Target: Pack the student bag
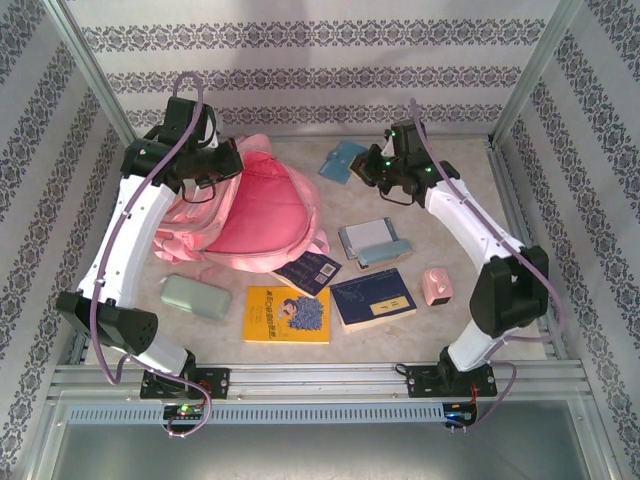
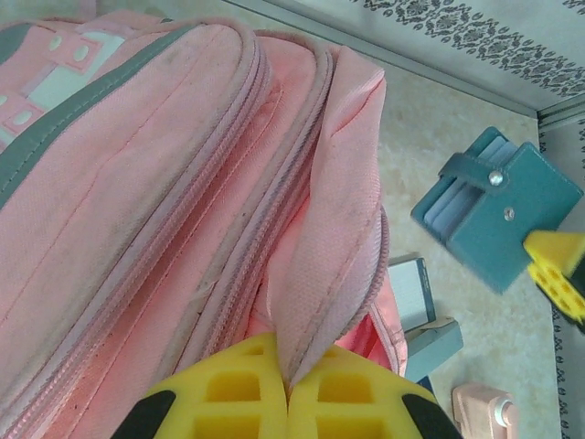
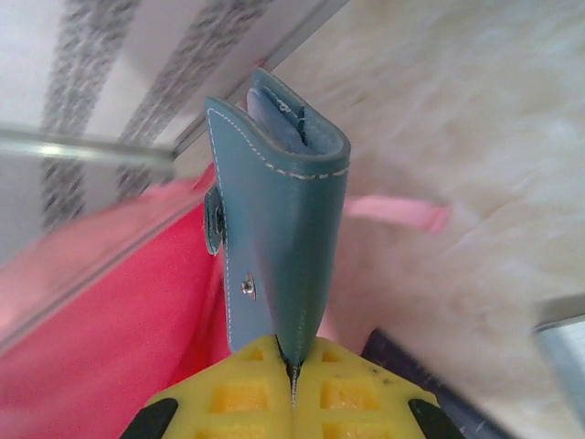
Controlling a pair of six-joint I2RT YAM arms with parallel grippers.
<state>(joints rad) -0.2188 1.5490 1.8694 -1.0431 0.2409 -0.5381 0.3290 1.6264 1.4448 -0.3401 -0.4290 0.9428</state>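
The student bag (image 1: pixel 265 205), pink with a red inside, lies at the back left of the table. My left gripper (image 1: pixel 222 172) is shut on a pink fabric flap (image 2: pixel 334 229) beside the bag's zip opening; in the left wrist view its yellow fingers (image 2: pixel 288 384) pinch the flap's lower end. My right gripper (image 1: pixel 362 170) is shut on the bottom edge of a small teal snap pouch (image 1: pixel 345 160) and holds it off the table just right of the bag. From the right wrist, the pouch (image 3: pixel 283 238) stands upright above the closed gripper (image 3: pixel 292 370), with the bag's red lining (image 3: pixel 110 338) to the left.
On the table lie a pale green case (image 1: pixel 195 296), a yellow book (image 1: pixel 288 314), a dark blue book (image 1: pixel 372 298), a small dark booklet (image 1: pixel 308 270), a grey notebook with a teal box (image 1: pixel 372 240) and a small pink object (image 1: pixel 436 286). Patterned walls enclose the table.
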